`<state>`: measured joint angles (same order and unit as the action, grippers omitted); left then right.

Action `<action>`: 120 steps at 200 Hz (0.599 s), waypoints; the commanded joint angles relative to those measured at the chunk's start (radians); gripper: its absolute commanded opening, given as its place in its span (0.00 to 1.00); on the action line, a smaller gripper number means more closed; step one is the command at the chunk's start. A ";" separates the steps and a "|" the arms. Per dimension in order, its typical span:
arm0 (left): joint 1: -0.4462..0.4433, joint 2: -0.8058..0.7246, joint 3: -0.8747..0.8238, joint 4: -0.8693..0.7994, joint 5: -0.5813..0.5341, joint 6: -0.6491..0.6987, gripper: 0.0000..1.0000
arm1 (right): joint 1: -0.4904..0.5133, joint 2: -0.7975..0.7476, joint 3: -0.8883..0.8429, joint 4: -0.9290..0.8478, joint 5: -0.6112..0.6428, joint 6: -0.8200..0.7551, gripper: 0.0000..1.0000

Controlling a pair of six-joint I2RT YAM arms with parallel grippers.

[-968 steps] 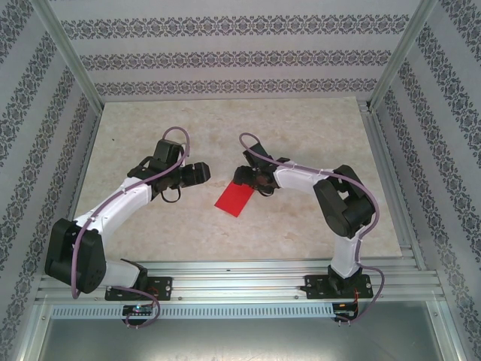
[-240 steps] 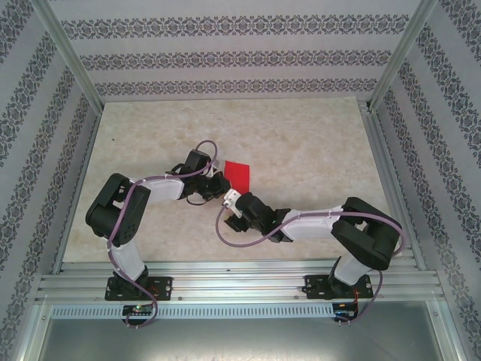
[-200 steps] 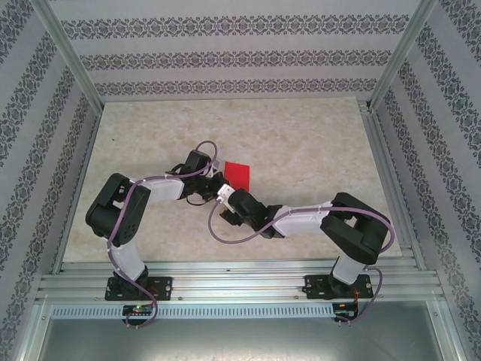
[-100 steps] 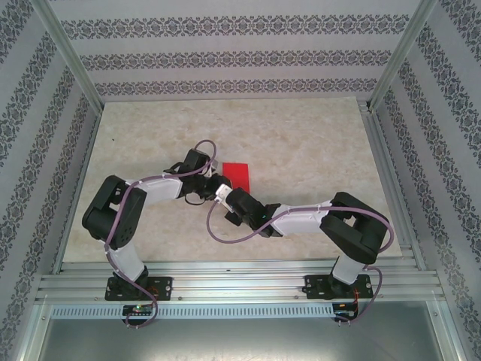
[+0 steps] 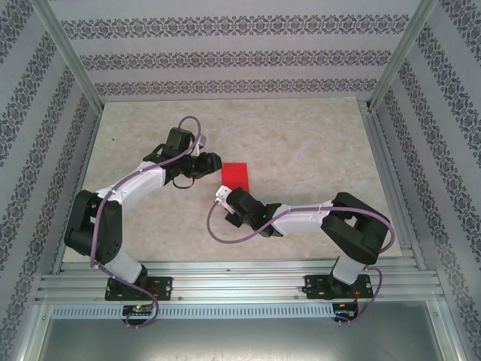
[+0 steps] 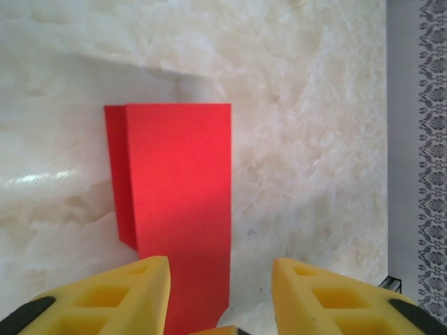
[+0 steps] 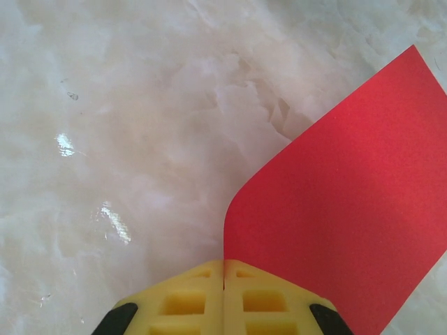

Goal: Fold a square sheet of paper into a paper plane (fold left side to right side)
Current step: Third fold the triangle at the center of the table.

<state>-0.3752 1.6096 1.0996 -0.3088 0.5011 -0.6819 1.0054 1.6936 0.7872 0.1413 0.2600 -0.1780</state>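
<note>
The square sheet of paper (image 5: pixel 236 176) lies folded into a narrow red rectangle on the marble table (image 5: pixel 301 143). In the left wrist view the sheet (image 6: pixel 178 202) shows a thin strip of lower layer along its left side. My left gripper (image 5: pixel 212 163) hovers at the sheet's left edge, open (image 6: pixel 220 296), with the paper's near end beneath the gap and nothing gripped. My right gripper (image 5: pixel 224 196) sits at the sheet's near left corner. Its yellow fingers (image 7: pixel 223 272) are shut, and the curled red edge of the sheet (image 7: pixel 349 216) runs into their seam.
Metal rails (image 5: pixel 240 282) run along the near edge under both arm bases. Patterned walls (image 5: pixel 240 60) and frame posts close in the table on three sides. Bare marble spreads to the right of the paper and towards the back.
The left gripper has partly closed and shifted slightly right, to the sheet's left edge. The right gripper has closed at the sheet's near corner.
</note>
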 commanded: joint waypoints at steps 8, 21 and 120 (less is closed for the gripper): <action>-0.004 0.120 0.101 -0.001 0.067 0.062 0.40 | -0.005 -0.005 0.004 -0.003 -0.013 0.018 0.00; -0.016 0.185 0.144 0.008 0.099 0.068 0.39 | -0.005 -0.002 0.006 -0.003 -0.015 0.023 0.00; -0.069 0.524 0.351 -0.067 0.091 0.147 0.30 | -0.037 -0.003 0.018 -0.029 -0.094 0.066 0.00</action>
<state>-0.4351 2.1159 1.4170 -0.3416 0.5941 -0.5781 0.9867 1.6936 0.7876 0.1196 0.2218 -0.1478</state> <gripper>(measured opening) 0.306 0.044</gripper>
